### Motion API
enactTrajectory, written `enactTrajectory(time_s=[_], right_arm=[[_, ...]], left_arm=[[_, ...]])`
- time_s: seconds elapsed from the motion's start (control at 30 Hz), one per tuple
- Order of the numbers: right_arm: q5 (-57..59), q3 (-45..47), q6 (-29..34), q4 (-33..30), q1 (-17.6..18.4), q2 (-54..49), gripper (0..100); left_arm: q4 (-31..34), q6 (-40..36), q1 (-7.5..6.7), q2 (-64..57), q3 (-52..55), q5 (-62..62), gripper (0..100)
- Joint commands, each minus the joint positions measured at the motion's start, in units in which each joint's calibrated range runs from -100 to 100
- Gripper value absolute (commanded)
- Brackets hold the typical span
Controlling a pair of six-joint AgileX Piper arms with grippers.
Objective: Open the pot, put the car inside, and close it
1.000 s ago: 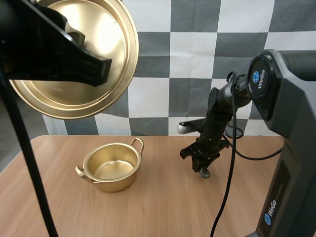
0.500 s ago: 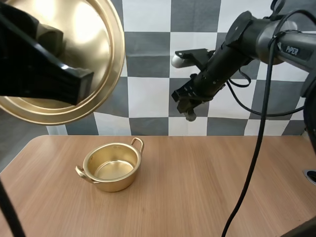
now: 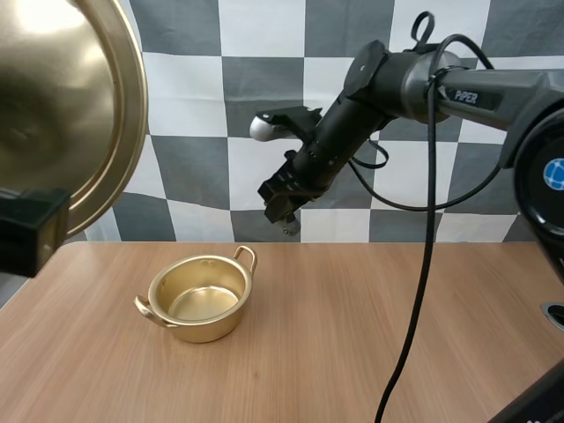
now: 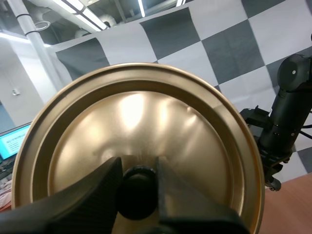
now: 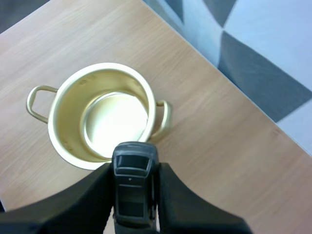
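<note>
The left tool (image 4: pixel 137 171) grips the gold lid (image 4: pixel 146 114) by its knob, high above the open pot (image 3: pixel 201 328). The right tool (image 5: pixel 134 171) clamps a dark toy car (image 5: pixel 131 200) in the air, up and to the right of the pot.

One golden pot (image 3: pixel 201 298) is counted at the left of one wooden table (image 3: pixel 370 335), along with one golden lid (image 3: pixel 62 115) (held high at the left) and one dark car (image 5: pixel 134 187).

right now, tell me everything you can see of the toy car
The toy car is small, dark grey and glossy like plastic, its windscreen and roof seen from above. It hangs in the air, pinched at its sides by the right tool, near the open gold pot, touching nothing else.
</note>
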Motion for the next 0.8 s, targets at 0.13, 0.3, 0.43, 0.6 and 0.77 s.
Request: enactTrajectory(time_s=[0.13, 0.3, 0.43, 0.6, 0.77], right_arm=[[0.1, -1.2, 0.0, 0.1, 7.0, 6.2, 0], [0.1, -1.2, 0.0, 0.1, 9.5, 11.0, 0], [0.1, -1.2, -0.5, 0.1, 9.9, 14.2, 0], [0.1, -1.3, -0.7, -0.5, 9.9, 17.6, 0], [0.1, -3.6, -1.2, -0.5, 9.9, 19.4, 0]], left_arm=[[3.7, -0.4, -0.03, -0.4, 0.0, 0.0, 0], [4.1, -0.4, -0.03, -2.0, 0.4, 0.0, 0], [4.5, -0.4, -0.03, -3.0, 0.7, 0.0, 0], [6.1, -0.5, -0.03, -3.7, 3.0, 0.0, 0], [6.1, -0.5, -0.03, -4.1, 6.4, 0.0, 0]])
